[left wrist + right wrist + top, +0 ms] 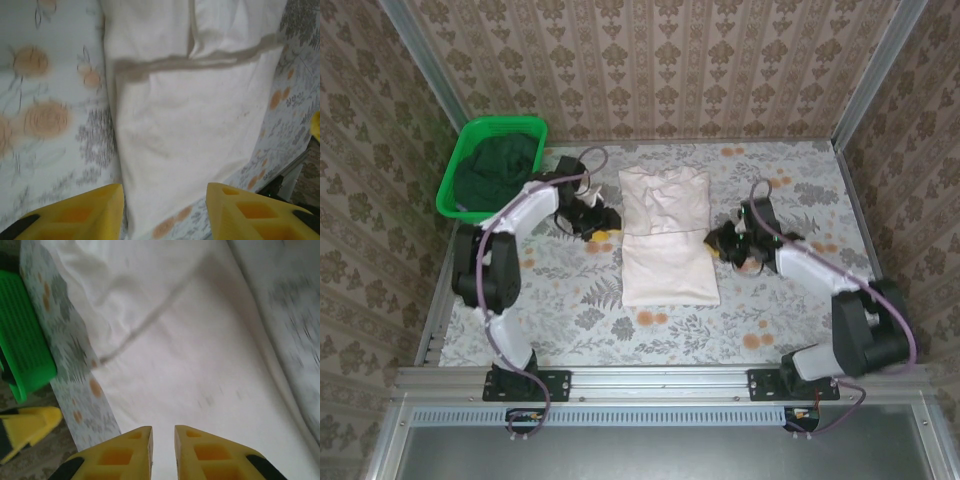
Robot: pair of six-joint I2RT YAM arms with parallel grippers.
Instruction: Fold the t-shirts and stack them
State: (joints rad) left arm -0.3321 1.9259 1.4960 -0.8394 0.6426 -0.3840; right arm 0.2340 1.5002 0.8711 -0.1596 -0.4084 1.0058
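The pale cream-pink t-shirt (666,235) lies flat in the middle of the table, folded into a long rectangle with a fold edge across its middle. It also spreads under both wrist cameras (190,125) (200,340). The dark green t-shirt (495,170) lies bunched in the green basket (505,122). My left gripper (595,222) hovers just off the shirt's left edge, its yellow fingers partly open (165,192) with nothing between them. My right gripper (725,240) is at the shirt's right edge, its fingers a narrow gap apart (163,432) above the cloth.
The green basket stands at the back left corner, and its side shows in the right wrist view (25,340). The flower-patterned tablecloth (780,310) covers the table. Metal frame rails and patterned walls close in the sides and back.
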